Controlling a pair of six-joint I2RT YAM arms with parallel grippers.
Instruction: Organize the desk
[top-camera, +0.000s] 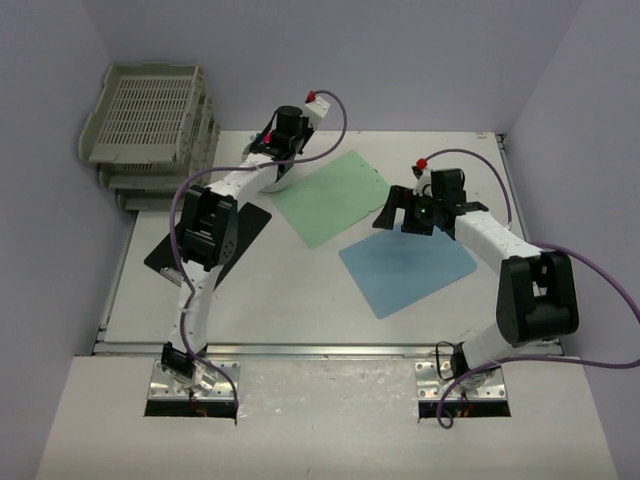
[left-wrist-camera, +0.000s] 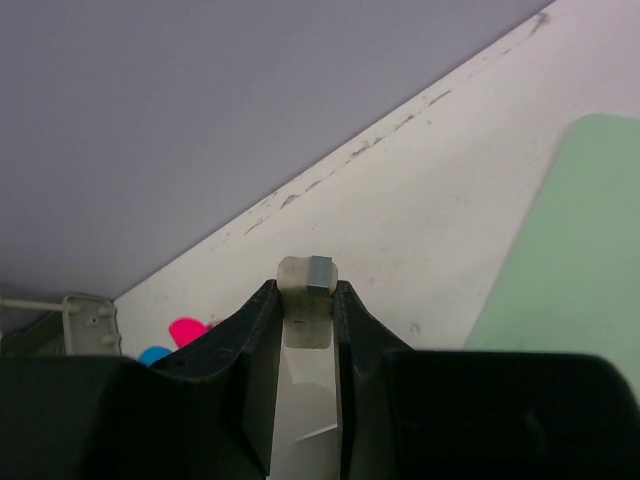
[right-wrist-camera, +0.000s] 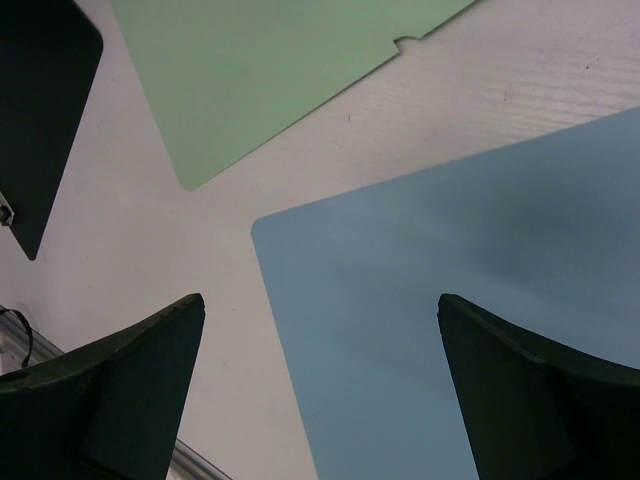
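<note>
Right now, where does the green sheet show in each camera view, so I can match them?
Top external: green sheet in the middle, beyond the blue sheet.
Left wrist: green sheet at the right edge, right of the left end effector gripping a white block.
Right wrist: green sheet across the top, above the blue sheet's corner.
Shared landmark: the white desk bordering the sheet in all three.

We see three plain, matte lavender-grey walls (top-camera: 340, 60) enclosing the large flat white rectangular desk (top-camera: 290, 290) at the back, left and right. Near the far left corner stands a stack of grey slatted plastic trays (top-camera: 150, 110). A pale beige board (top-camera: 330, 430) runs along the near edge. We find the lighting even and diffuse, with soft shadows.
</note>
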